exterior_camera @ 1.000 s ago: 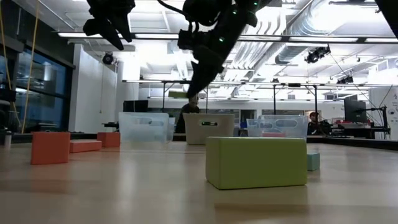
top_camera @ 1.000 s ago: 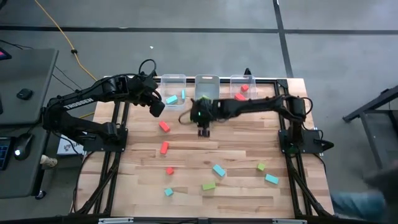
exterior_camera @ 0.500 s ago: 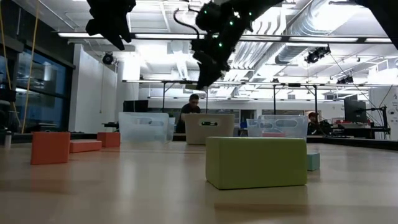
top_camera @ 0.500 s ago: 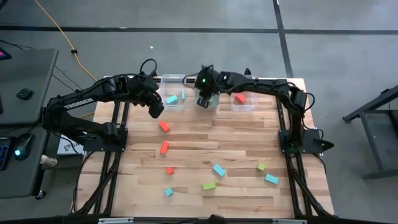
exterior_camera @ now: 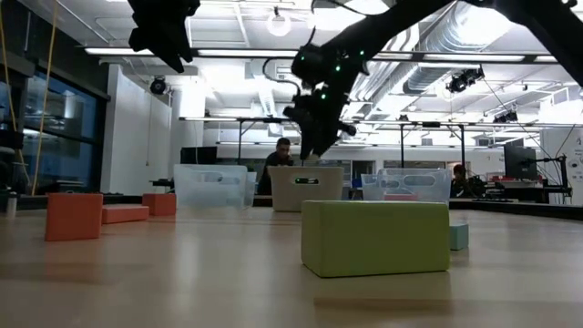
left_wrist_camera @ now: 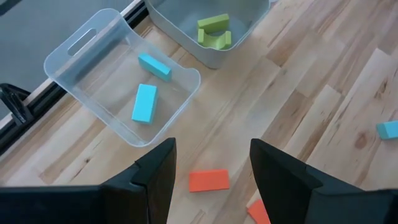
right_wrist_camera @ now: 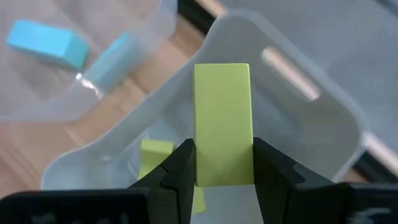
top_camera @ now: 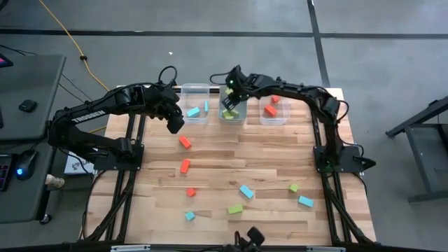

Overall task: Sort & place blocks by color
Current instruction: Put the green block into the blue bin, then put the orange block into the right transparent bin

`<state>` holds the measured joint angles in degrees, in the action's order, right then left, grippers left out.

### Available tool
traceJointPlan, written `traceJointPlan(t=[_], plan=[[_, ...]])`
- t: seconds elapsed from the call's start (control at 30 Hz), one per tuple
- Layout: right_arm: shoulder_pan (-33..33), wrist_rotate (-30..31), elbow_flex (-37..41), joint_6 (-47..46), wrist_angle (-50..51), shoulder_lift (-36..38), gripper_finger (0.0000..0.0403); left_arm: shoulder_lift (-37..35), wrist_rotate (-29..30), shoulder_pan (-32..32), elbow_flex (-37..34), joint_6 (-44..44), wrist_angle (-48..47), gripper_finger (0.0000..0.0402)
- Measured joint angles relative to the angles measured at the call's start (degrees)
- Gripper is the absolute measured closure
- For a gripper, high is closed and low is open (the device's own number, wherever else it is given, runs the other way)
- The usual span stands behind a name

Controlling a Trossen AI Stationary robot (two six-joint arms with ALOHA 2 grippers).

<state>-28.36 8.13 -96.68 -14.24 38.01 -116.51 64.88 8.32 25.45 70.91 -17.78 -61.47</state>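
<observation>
My right gripper hangs over the middle clear bin at the table's far edge, shut on a lime green bar. Green blocks lie in that bin. The left bin holds light blue blocks, the right bin red ones. My left gripper hovers open next to the left bin, above a red block lying flat on the table. Other red, blue and green blocks lie scattered on the wood. My right gripper pinches the green bar by its two long sides between its two fingers. The fingers slant down toward the far edge, and the bar runs along them, sticking out past the tips. The bar is lifted clear above the middle bin.
More loose blocks lie near the front: red, blue, blue, green. In the low view a green block stands close to the camera and a red one at the left. People sit in the room beyond the bins.
My right gripper has carried the green bar from over the middle of the table toward the far edge, until it is above the middle bin, and has rolled at the wrist on the way. It has stayed shut on the bar.
</observation>
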Motion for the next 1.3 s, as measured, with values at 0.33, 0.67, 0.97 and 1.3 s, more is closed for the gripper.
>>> traceJointPlan(t=[0.33,0.67,0.97,1.3], plan=[[1.4,0.4,0.0,-4.4,2.1,-3.5,0.0295,0.0,0.0,0.0,0.0,3.3,0.0,0.0216],[1.6,0.2,0.1,-5.2,2.9,-3.5,0.0248,2.0,-0.2,0.0,0.0,6.0,0.0,0.0216],[1.9,-0.2,-0.4,-5.4,3.7,-3.5,0.0195,4.2,-0.1,0.0,0.0,6.3,-0.4,0.0216],[1.9,-0.1,-13.0,-5.0,10.8,-3.5,0.0171,4.2,0.1,1.4,0.0,12.4,-0.5,0.0203]])
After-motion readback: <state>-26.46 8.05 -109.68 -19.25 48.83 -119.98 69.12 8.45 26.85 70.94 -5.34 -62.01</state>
